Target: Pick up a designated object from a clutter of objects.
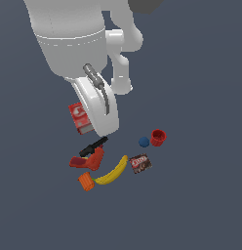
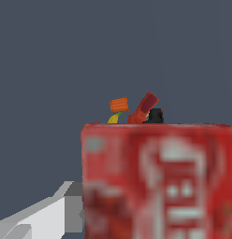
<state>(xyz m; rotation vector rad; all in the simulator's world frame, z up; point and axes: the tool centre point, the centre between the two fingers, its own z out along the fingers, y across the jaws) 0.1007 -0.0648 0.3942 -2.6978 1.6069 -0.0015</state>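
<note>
The designated object, a flat bright-red box (image 1: pixel 78 116) with a white logo, stands apart from the clutter of objects, half hidden behind the white hand. In the wrist view the same box (image 2: pixel 155 182) fills the near field, blurred. My gripper (image 1: pixel 89 124) is at the box. One grey finger (image 2: pixel 73 207) presses against the box's edge, and the other finger is hidden. The jaws look shut on the box. Beyond the box's upper edge, the orange cylinder (image 2: pixel 119 104), the banana tip (image 2: pixel 113 118) and the drill (image 2: pixel 145 109) show.
On the dark floor lie the red-and-black drill (image 1: pixel 91 155), yellow banana (image 1: pixel 112 173) and orange cylinder (image 1: pixel 86 181). Toward the exterior view's right are a brown-red box (image 1: pixel 141 163), a blue ball (image 1: pixel 144 142) and a red cup (image 1: pixel 158 137). The white arm (image 1: pixel 74 39) towers above.
</note>
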